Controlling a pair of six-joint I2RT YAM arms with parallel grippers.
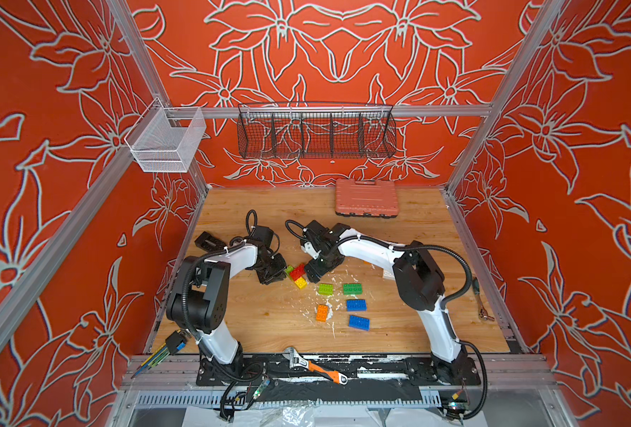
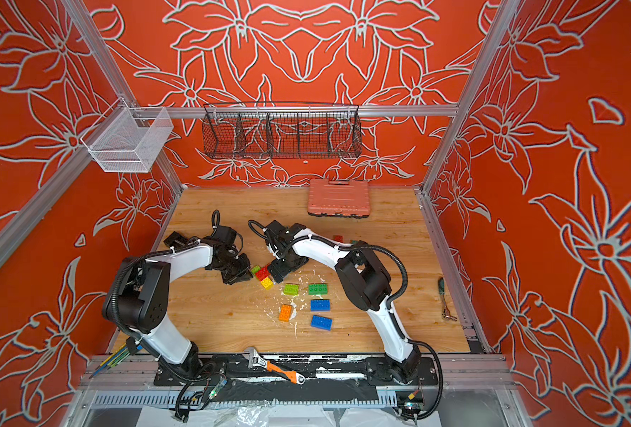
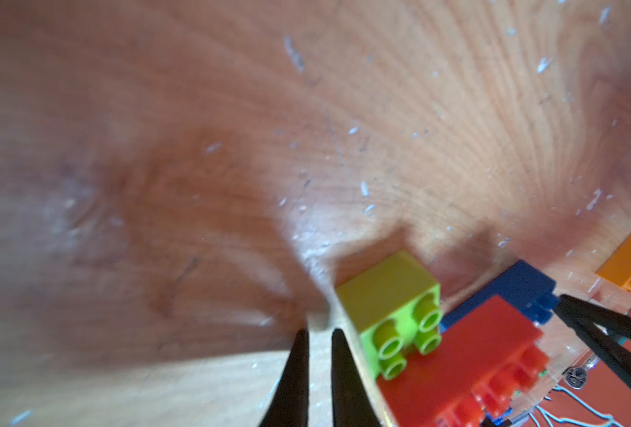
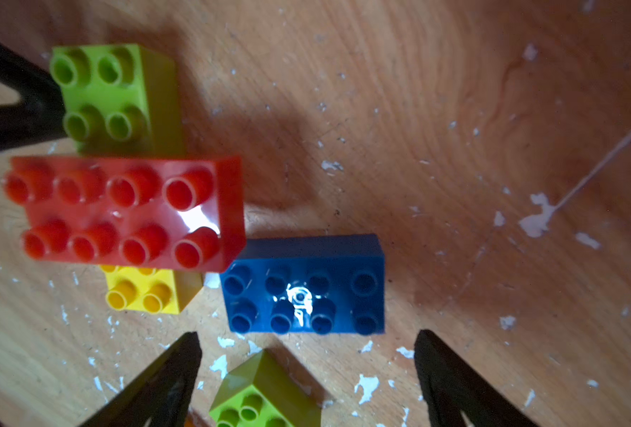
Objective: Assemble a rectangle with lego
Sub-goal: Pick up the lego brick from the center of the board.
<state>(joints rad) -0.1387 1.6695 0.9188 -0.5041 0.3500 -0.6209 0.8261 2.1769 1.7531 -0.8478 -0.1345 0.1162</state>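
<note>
Obliquely, long axis of red brick (image 1: 297, 271)

Blue brick (image 4: 303, 284) beside the red one (image 4: 129, 214) is completely hidden under the right hand (image 1: 316, 273) in both top views. Yellow brick (image 4: 147, 294) is partly covered by the red one in the right wrist view. Left wrist view: worktop (image 3: 84, 185) is mostly blur, orange brick (image 3: 628, 264) gets chopped by the edge.

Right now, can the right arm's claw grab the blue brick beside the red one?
Probably yes. The right claw is wide open with the blue brick just ahead of its tips; the red brick crowds one corner and a lime one sits between the tips.
</note>
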